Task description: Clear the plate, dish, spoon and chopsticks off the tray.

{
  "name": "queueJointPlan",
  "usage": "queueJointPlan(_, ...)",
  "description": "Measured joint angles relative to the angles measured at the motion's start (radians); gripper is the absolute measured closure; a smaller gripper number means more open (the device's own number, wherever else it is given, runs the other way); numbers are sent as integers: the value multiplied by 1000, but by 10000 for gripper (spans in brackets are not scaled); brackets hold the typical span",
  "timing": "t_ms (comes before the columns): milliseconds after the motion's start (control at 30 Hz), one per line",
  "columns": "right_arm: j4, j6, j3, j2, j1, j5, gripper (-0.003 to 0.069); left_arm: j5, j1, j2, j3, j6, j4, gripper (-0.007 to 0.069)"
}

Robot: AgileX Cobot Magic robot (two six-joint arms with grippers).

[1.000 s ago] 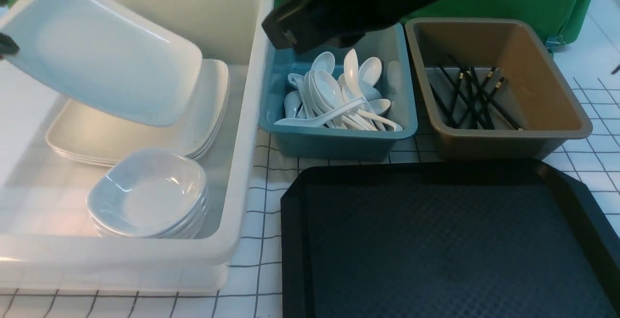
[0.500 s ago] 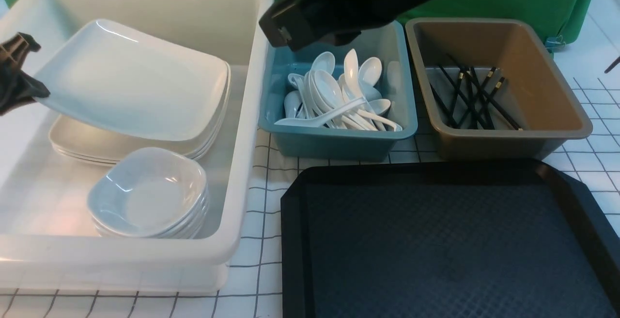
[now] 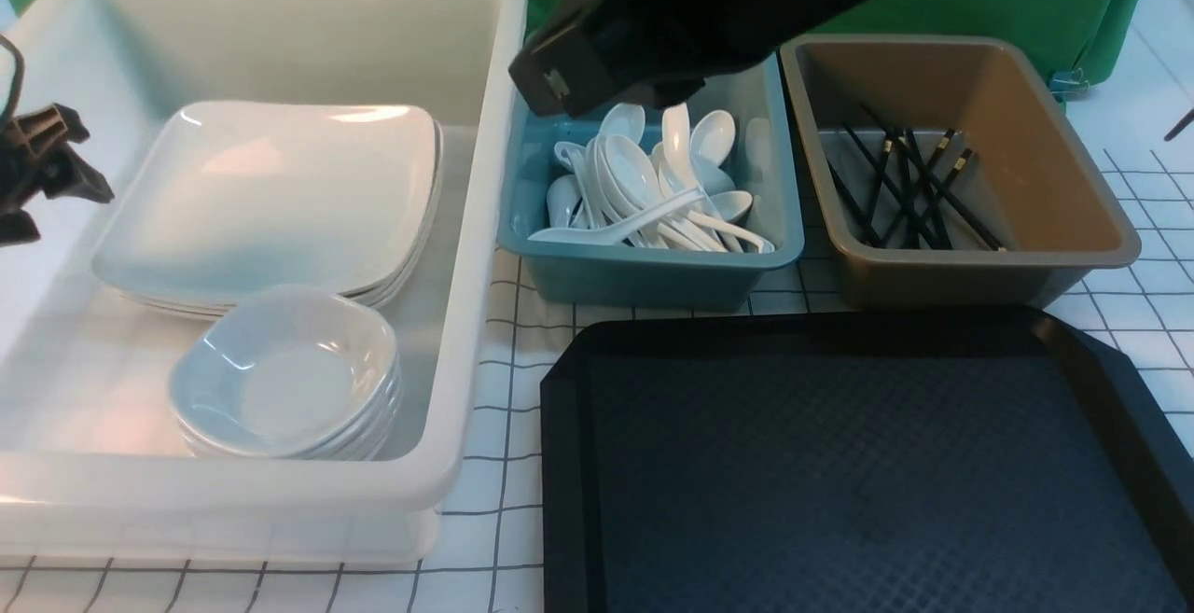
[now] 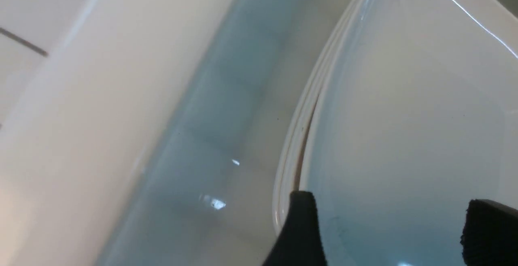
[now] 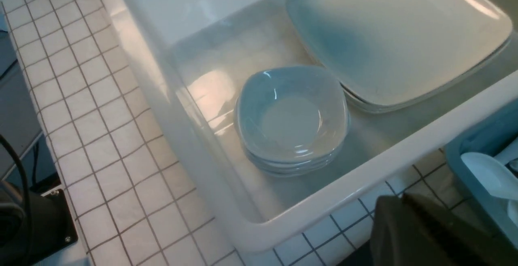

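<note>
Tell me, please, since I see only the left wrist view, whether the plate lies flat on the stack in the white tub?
Observer: Yes; in the front view the plate lies level on the stack of plates in the white tub.
Operator: Is anything on the tray?
Observer: No; what shows of the tray is bare.
Operator: Where is the right arm?
Observer: The right arm hangs above the teal tub of spoons.

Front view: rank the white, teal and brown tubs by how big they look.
Big white rectangular plastic tub
Brown rectangular plastic tub
Teal rectangular plastic tub, its back hidden by the black arm
</note>
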Motion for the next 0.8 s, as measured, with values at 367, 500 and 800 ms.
queueJointPlan(367, -300, 169, 0, -41, 2, 19, 654, 350, -110, -98, -210, 64, 30, 433)
queueJointPlan(500, -614, 319, 0, -110, 2, 71, 654, 411, -301, -202, -216, 129, 40, 605)
queueJointPlan(800, -908, 509, 68, -419, 2, 162, 651, 386, -673, -442, -151, 68, 227, 628)
